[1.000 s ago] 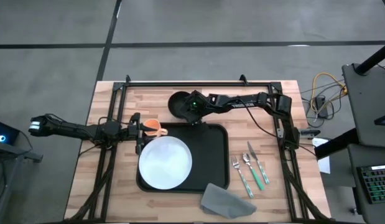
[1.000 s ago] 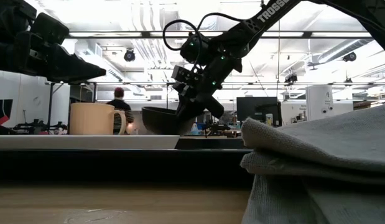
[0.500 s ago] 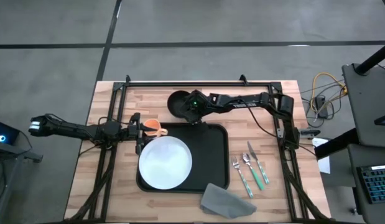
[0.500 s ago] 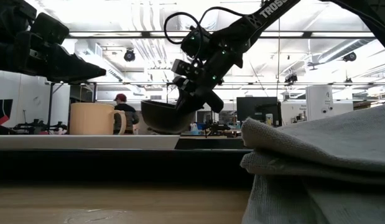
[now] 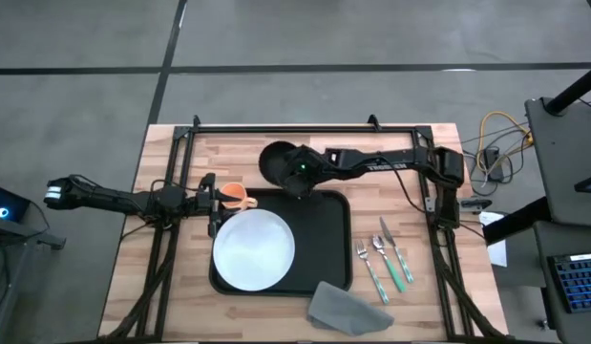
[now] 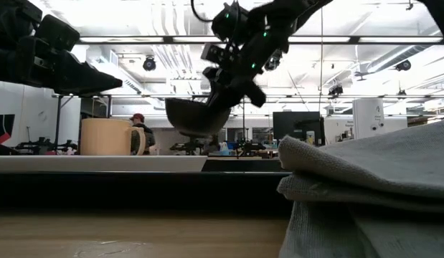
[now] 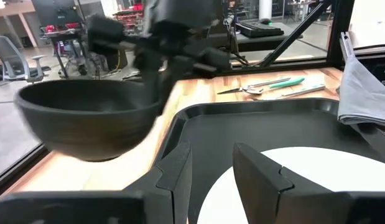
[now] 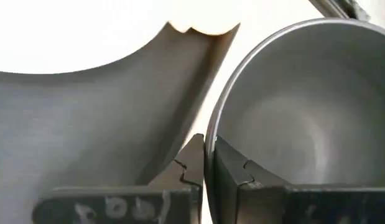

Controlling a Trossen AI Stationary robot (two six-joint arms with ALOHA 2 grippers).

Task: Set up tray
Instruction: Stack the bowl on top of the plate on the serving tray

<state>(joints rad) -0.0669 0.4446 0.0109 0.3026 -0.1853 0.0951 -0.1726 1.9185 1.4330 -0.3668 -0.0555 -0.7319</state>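
Black tray [image 5: 328, 234] lies just below the right gripper [image 5: 297, 174], which pinches a dark bowl [image 5: 279, 160].

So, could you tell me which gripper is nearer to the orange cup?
Left. The left gripper sits right beside the cup; the right gripper holds the black bowl farther off.

Flat black tray [image 5: 330, 225] at table centre
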